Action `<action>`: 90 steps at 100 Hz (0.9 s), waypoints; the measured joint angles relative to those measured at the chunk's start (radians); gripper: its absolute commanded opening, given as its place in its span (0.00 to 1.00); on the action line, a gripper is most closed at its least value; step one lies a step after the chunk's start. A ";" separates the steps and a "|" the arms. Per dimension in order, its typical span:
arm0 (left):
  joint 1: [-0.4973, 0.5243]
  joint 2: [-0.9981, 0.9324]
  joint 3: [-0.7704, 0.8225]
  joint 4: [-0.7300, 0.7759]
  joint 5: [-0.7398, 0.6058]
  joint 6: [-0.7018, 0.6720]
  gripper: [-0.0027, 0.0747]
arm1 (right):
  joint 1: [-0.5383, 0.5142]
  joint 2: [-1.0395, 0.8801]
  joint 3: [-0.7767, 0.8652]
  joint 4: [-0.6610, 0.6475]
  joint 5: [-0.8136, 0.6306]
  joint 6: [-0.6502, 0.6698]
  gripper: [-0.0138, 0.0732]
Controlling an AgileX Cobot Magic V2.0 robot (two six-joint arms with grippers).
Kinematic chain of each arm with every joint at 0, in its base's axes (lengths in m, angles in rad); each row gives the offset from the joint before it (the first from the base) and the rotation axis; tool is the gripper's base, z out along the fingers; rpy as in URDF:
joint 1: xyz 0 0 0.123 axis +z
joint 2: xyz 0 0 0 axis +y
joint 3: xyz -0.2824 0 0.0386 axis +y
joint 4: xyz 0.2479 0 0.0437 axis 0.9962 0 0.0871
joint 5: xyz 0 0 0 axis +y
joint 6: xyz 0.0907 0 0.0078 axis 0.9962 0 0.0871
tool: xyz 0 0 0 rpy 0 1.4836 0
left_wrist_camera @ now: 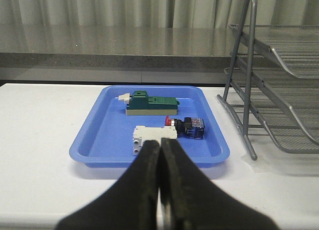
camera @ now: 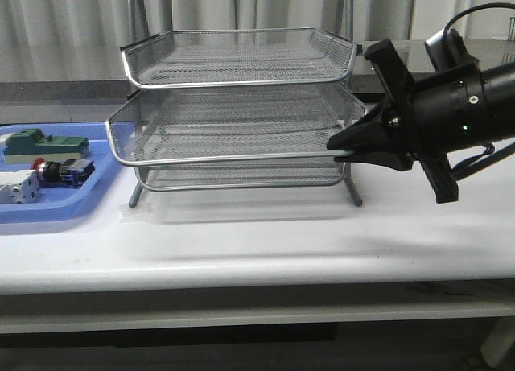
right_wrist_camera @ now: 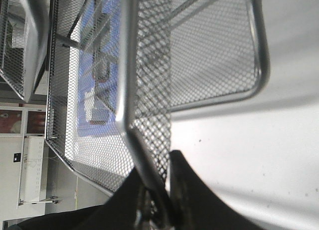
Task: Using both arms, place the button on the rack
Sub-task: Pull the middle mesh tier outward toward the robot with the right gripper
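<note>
1. In the front view we see the rack (camera: 237, 113), a three-tier silver wire mesh organiser, standing on the white table (camera: 257, 242); its legs rest on the tabletop.
2. The blue plastic tray (camera: 48, 202) sits on the table just beside the rack, at its left end.
3. The button (left_wrist_camera: 184, 125) lies on its side inside the blue tray, red cap pointing toward the white block (left_wrist_camera: 149, 138), which it touches or nearly touches (we cannot tell which).
4. The green block (left_wrist_camera: 152, 104) lies in the same tray, farther from the left wrist camera than the button and apart from it.
5. The right gripper (camera: 342, 150) reaches in from the right side and meets the front right corner of the rack's middle tier.
6. In the right wrist view, the right gripper's fingers (right_wrist_camera: 187, 195) sit on either side of the silver rim wire of that tier, closed against it; the wire runs down between them.
7. The left gripper (left_wrist_camera: 160, 155) shows only in its wrist view. Its two black fingers (left_wrist_camera: 144, 175) are pressed together with nothing between them.
8. The left gripper is held level, short of the near edge of the blue tray, in line with the white block; it touches neither the tray's parts nor the button (as far as this view shows).
9. The button is well apart from the rack, and no tier holds it.
</note>
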 measured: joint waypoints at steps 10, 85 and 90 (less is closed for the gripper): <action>0.000 0.000 0.000 0.000 0.000 0.000 0.01 | 0.000 -0.043 0.060 0.000 0.000 -0.006 0.12; 0.000 0.000 0.000 0.000 0.000 0.000 0.01 | 0.000 -0.183 0.242 -0.025 0.057 -0.042 0.79; 0.000 0.000 0.000 0.000 0.000 0.000 0.01 | 0.000 -0.183 0.242 -0.025 0.069 -0.048 0.81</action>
